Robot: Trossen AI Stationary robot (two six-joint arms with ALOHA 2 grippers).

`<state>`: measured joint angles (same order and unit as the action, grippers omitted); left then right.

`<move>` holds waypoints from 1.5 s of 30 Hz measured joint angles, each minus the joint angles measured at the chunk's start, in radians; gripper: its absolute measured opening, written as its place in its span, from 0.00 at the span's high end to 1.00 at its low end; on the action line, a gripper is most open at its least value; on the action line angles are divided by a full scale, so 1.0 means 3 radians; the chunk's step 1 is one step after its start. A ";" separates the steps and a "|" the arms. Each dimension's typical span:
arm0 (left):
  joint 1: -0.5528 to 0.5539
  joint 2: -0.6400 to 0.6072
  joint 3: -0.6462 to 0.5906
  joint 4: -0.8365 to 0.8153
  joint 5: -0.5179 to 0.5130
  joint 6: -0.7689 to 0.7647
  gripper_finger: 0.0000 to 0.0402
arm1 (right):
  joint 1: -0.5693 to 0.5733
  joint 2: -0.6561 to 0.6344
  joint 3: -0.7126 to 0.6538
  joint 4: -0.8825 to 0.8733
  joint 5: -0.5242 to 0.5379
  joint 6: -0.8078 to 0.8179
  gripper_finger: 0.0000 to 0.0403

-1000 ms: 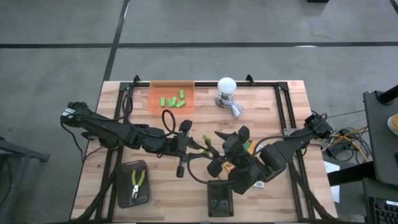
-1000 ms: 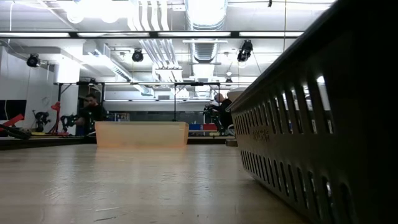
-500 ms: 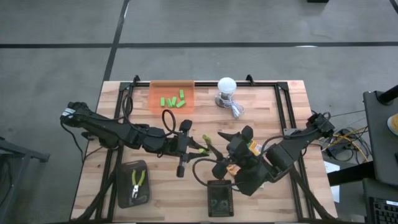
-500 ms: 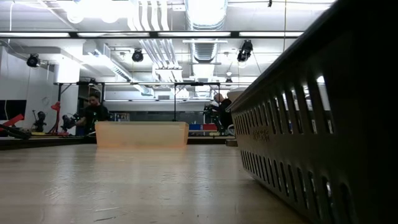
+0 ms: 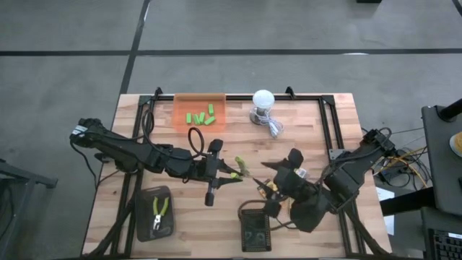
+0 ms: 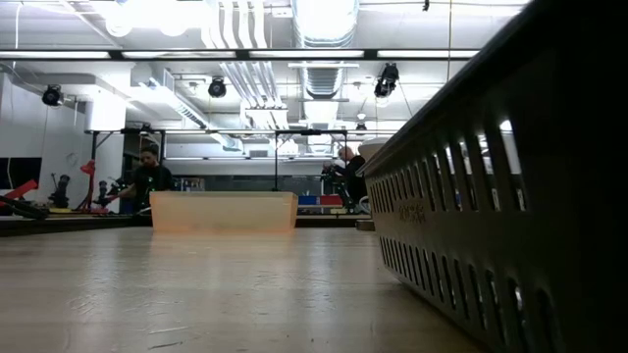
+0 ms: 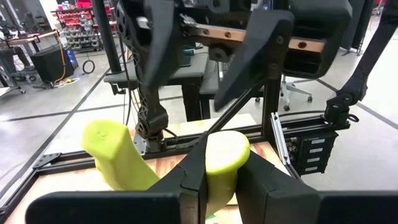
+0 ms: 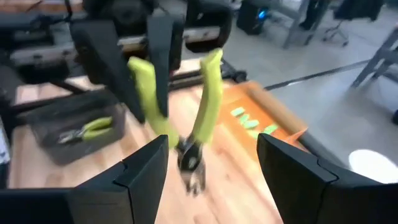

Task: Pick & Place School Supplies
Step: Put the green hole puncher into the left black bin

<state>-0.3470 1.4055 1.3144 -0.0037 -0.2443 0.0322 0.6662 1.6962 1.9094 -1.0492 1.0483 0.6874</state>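
Left gripper [image 5: 232, 170] fingers clamped on pliers [image 7: 168, 158] by one handle, held mid-tabletop [image 5: 144, 217] | right gripper [image 5: 268, 189] fingers spread wide, facing the pliers' jaws, likely for a handover.

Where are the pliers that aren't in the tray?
In the high view, near table center, the pliers are held by one handle in the left gripper, between both arms, right gripper nearby.

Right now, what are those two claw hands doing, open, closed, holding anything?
Left gripper: closed on one handle of the yellow-green pliers, mid-table.
Right gripper: open, empty, facing the pliers near the black basket.
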 joint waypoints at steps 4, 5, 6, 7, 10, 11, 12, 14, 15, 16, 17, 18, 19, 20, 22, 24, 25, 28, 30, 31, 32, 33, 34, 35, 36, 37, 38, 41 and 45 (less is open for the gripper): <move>0.0000 0.0000 0.0000 -0.0020 0.0001 -0.0001 0.85 | 0.0112 -0.0034 0.0000 -0.0281 -0.0007 0.0363 0.39; 0.0000 -0.0001 0.0000 -0.0019 0.0000 -0.0002 0.85 | 0.0146 -0.0048 -0.0001 -0.0360 -0.0006 0.0476 0.39; -0.0001 -0.0003 0.0000 -0.0020 0.0001 -0.0004 0.85 | 0.0175 -0.0055 -0.0001 -0.0440 -0.0006 0.0589 0.39; -0.0002 -0.0004 0.0000 -0.0021 0.0001 -0.0010 0.85 | 0.0206 -0.0060 -0.0001 -0.0511 -0.0004 0.0711 0.39; -0.0003 -0.0008 0.0000 -0.0019 0.0000 -0.0018 0.85 | 0.0301 -0.0072 -0.0002 -0.0700 0.0115 0.1016 0.40; -0.0003 -0.0008 0.0000 -0.0019 0.0001 -0.0019 0.85 | 0.0335 -0.0072 -0.0002 -0.0749 0.0204 0.1084 0.40; -0.0003 -0.0010 0.0000 -0.0021 0.0000 -0.0020 0.85 | 0.0370 -0.0072 -0.0004 -0.0795 0.0297 0.1136 0.40; -0.0003 -0.0012 0.0000 -0.0021 0.0001 -0.0021 0.85 | 0.0429 -0.0072 -0.0009 -0.0847 0.0459 0.1194 0.41; -0.0003 -0.0017 0.0000 -0.0024 0.0001 -0.0020 0.85 | 0.0454 -0.0072 -0.0015 -0.0854 0.0514 0.1204 0.41; -0.0003 -0.0026 0.0000 -0.0041 0.0001 -0.0022 0.85 | 0.0470 -0.0072 -0.0015 -0.0856 0.0547 0.1203 0.41; -0.0003 -0.0036 -0.0001 -0.0062 0.0001 -0.0027 0.85 | 0.0483 -0.0072 -0.0015 -0.0855 0.0564 0.1202 0.41; -0.0003 -0.0049 -0.0001 -0.0076 0.0001 -0.0031 0.85 | 0.0495 -0.0072 -0.0016 -0.0855 0.0584 0.1202 0.41; -0.0003 -0.0062 -0.0001 -0.0085 0.0001 -0.0042 0.85 | 0.0499 -0.0072 -0.0016 -0.0855 0.0598 0.1201 0.41; -0.0003 -0.0076 -0.0001 -0.0104 0.0001 -0.0044 0.85 | 0.0501 -0.0072 -0.0016 -0.0855 0.0607 0.1197 0.40; -0.0003 -0.0115 -0.0001 -0.0164 0.0000 -0.0049 0.85 | 0.0500 -0.0072 -0.0017 -0.0855 0.0611 0.1173 0.40; -0.0003 -0.0151 -0.0001 -0.0201 0.0000 -0.0056 0.85 | 0.0498 -0.0072 -0.0018 -0.0855 0.0610 0.1147 0.39; -0.0003 -0.0170 -0.0001 -0.0231 0.0000 -0.0076 0.85 | 0.0497 -0.0072 -0.0019 -0.0855 0.0611 0.1141 0.39; -0.0003 -0.0226 -0.0001 -0.0355 -0.0001 -0.0131 0.85 | 0.0498 -0.0072 -0.0024 -0.0856 0.0612 0.1121 0.38; -0.0003 -0.0264 -0.0001 -0.0480 0.0000 -0.0204 0.85 | 0.0499 -0.0072 -0.0024 -0.0855 0.0612 0.1090 0.38; -0.0003 -0.0284 -0.0001 -0.0562 0.0000 -0.0249 0.85 | 0.0499 -0.0072 -0.0024 -0.0855 0.0613 0.1086 0.38; -0.0003 -0.0307 -0.0003 -0.0639 -0.0007 -0.0291 0.85 | 0.0499 -0.0072 -0.0024 -0.0855 0.0615 0.1086 0.38; -0.0003 -0.0334 -0.0001 -0.0701 -0.0026 -0.0346 0.85 | 0.0497 -0.0072 -0.0024 -0.0855 0.0619 0.1087 0.38; -0.0003 -0.0354 -0.0001 -0.0761 -0.0053 -0.0386 0.85 | 0.0497 -0.0072 -0.0026 -0.0855 0.0618 0.1087 0.38; -0.0003 -0.0390 -0.0002 -0.0842 -0.0083 -0.0441 0.85 | 0.0495 -0.0072 -0.0027 -0.0855 0.0619 0.1085 0.38; -0.0006 -0.0412 -0.0002 -0.0929 -0.0122 -0.0509 0.85 | 0.0495 -0.0072 -0.0027 -0.0855 0.0619 0.1083 0.38; -0.0006 -0.0443 -0.0002 -0.1012 -0.0193 -0.0595 0.85 | 0.0495 -0.0072 -0.0027 -0.0855 0.0619 0.1083 0.39; -0.0014 -0.0471 -0.0002 -0.1118 -0.0266 -0.0693 0.85 | 0.0495 -0.0072 -0.0027 -0.0855 0.0619 0.1082 0.39; -0.0019 -0.0585 -0.0002 -0.1497 -0.0500 -0.1061 0.85 | 0.0495 -0.0071 -0.0027 -0.0855 0.0617 0.1074 0.39; -0.0019 -0.0741 -0.0002 -0.2029 -0.0775 -0.1666 0.86 | 0.0489 -0.0071 -0.0033 -0.0856 0.0619 0.1048 0.39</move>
<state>-0.3527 1.1833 1.3136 -0.6125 -0.4768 -0.4674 0.8129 1.6749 1.8996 -1.3060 1.2339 1.0018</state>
